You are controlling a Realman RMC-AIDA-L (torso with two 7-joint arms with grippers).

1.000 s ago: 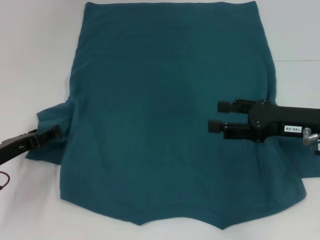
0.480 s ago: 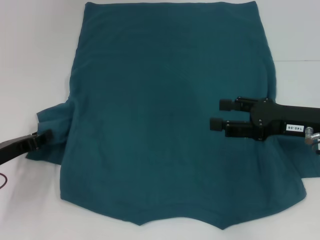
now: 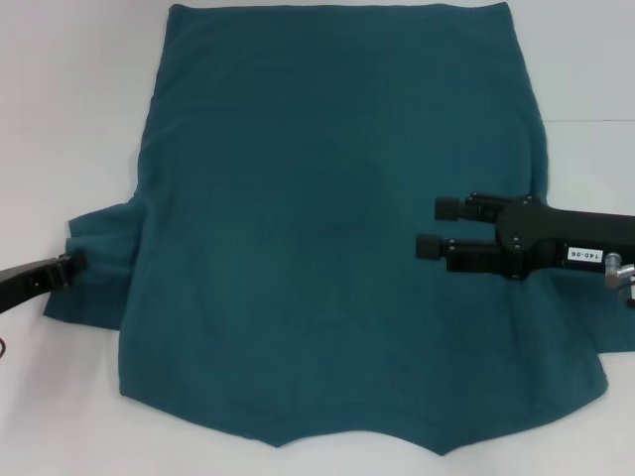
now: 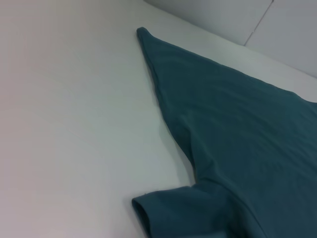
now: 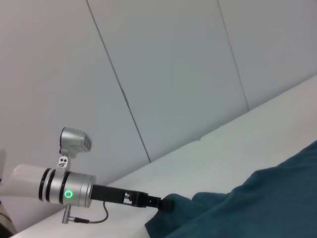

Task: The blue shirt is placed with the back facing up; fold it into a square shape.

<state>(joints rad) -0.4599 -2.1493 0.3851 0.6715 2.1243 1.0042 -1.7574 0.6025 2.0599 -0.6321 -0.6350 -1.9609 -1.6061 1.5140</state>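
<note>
The plain dark teal-blue short-sleeved knit shirt [image 3: 337, 228] lies spread flat on the white bench [image 3: 69, 119], its long axis running away from me, collar edge nearest me. My left claw [image 3: 67, 268] sits at the outer edge of the left sleeve, its fingers pinched on cloth. My right claw [image 3: 429, 228] hovers over the shirt's right half with fingers parted, holding nothing, pointing toward the middle.

The sleeve is on my left claw's side, so that arm is nearer to fold it inward. The right wrist view shows my left claw [image 5: 166, 203] meeting the sleeve's edge; the left wrist view shows sleeve, side seam, shirt body and bare bench.
</note>
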